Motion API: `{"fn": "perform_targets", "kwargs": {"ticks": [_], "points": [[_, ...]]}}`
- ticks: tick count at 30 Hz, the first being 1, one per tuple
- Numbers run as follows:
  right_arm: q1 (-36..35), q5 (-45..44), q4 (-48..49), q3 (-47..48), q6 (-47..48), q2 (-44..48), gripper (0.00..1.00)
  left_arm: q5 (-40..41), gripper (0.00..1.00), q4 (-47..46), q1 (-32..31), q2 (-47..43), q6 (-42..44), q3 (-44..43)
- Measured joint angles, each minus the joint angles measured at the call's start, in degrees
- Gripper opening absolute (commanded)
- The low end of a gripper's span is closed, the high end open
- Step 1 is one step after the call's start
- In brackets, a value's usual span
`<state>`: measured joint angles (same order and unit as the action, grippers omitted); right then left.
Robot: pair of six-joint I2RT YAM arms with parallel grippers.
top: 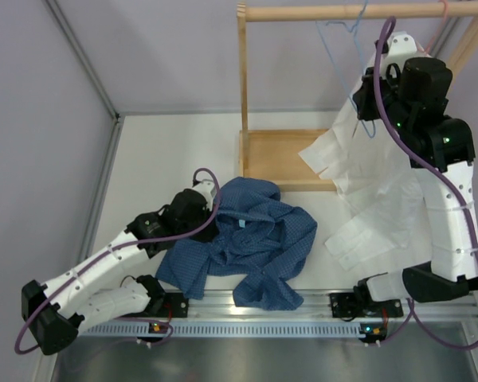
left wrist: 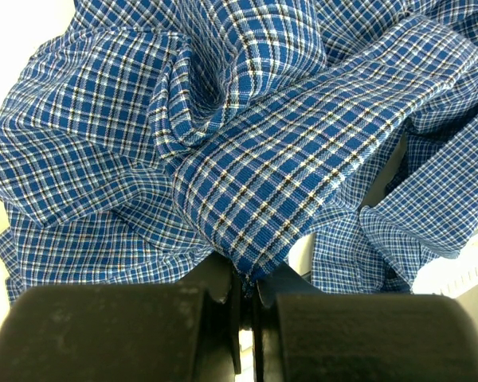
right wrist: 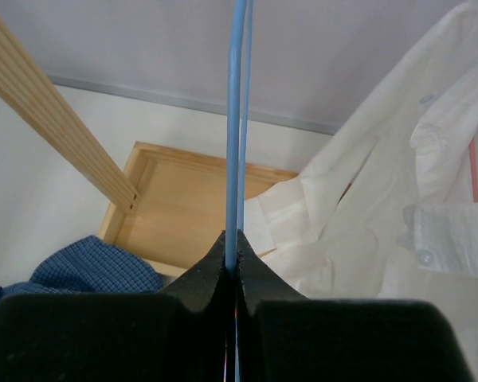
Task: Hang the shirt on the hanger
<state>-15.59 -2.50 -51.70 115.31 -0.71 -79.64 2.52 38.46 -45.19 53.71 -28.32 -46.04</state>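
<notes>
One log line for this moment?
left gripper: shut on shirt | right gripper: shut on hanger | shirt not yet on hanger

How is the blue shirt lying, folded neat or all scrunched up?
Scrunched up: the shirt lies in a rumpled heap on the table, folds bunched every way.

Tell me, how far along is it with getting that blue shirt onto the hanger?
Early days. The left claw pinches a fold of the shirt; the right claw clamps the hanger up by the wooden rail. The shirt lies crumpled on the table, apart from the hanger, so threading it on is left.
</notes>
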Motion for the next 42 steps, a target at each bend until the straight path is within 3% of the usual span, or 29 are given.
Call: {"fn": "perform_targets", "kwargs": {"ticks": [12,20,28,34,42], "points": [[0.00,7.28,2.40,-0.39,1.73,2.99,0.00,3.06,0.00,-0.44,0.00,-3.02,-1.57,0.31],[0.00,12.90,6.12,-21.59,1.57,17.94,0.00,8.28,0.00,-1.64,0.00,-2.71,-5.97,-1.09],[-2.91,25.09,7.54,-45.22,-1.03,37.33,0.00,11.87,0.00,-2.51,5.79,4.98,-7.74,-12.61],[-6.91,32.30,7.45,-54.49,-2.73,43.60,0.00,6.69,0.00,-3.45,12.96,16.41,-6.43,-19.23],[-10.82,33.73,7.34,-57.57,-3.65,44.09,0.00,0.37,0.00,-3.52,15.26,22.64,-5.03,-21.38]]}}
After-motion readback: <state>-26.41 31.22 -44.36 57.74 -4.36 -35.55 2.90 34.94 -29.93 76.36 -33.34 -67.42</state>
